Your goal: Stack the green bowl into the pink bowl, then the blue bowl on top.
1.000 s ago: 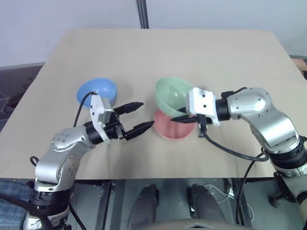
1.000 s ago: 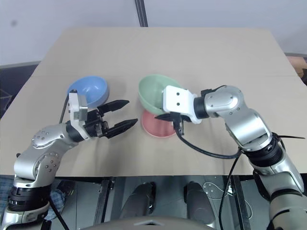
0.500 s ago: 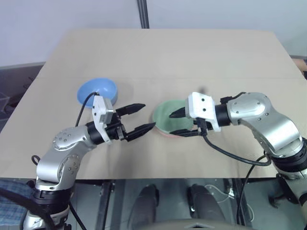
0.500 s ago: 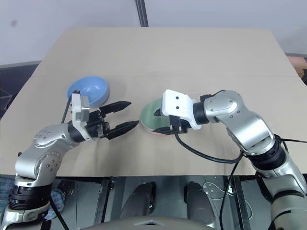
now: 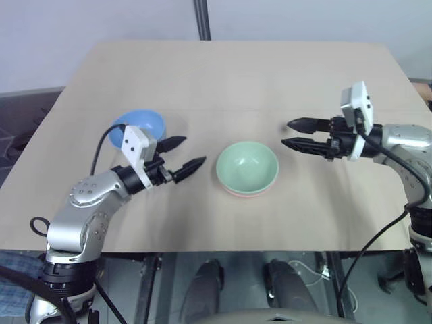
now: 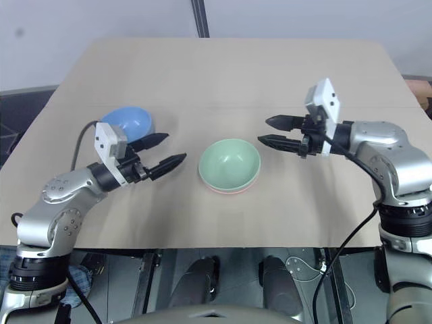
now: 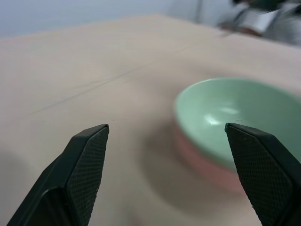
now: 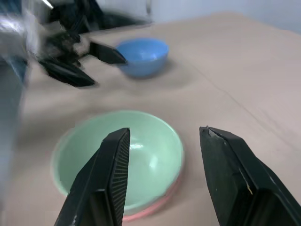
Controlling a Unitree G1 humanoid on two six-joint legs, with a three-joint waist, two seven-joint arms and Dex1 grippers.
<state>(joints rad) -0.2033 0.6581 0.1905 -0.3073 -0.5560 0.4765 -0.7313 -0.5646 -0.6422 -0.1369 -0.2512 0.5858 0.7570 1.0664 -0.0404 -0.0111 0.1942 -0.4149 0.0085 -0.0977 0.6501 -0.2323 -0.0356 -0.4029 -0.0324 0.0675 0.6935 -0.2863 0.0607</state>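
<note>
The green bowl sits nested in the pink bowl, near the middle of the table and closer to its front edge; only a thin salmon rim shows beneath the mint one. So the first half looks done, and I judge the blue bowl is next. It stands apart, toward the table's left edge, just behind my left gripper.

My left gripper is spread wide and holds nothing, its fingers pointing toward the stack. My right gripper hangs to the right of the stack, its fingers parted and empty.

To do this step well, I would turn the left gripper back to the blue bowl and pinch one wall, one finger inside and one outside. I would lift it level, carry it over the green bowl, and release only once it sits centred.

All three bowls are plain, smooth plastic, round and thin-walled, with a soft sheen. Smooth walls may slip, so a firm bite on the rim matters. The table is a matte, pale tan board.
</note>
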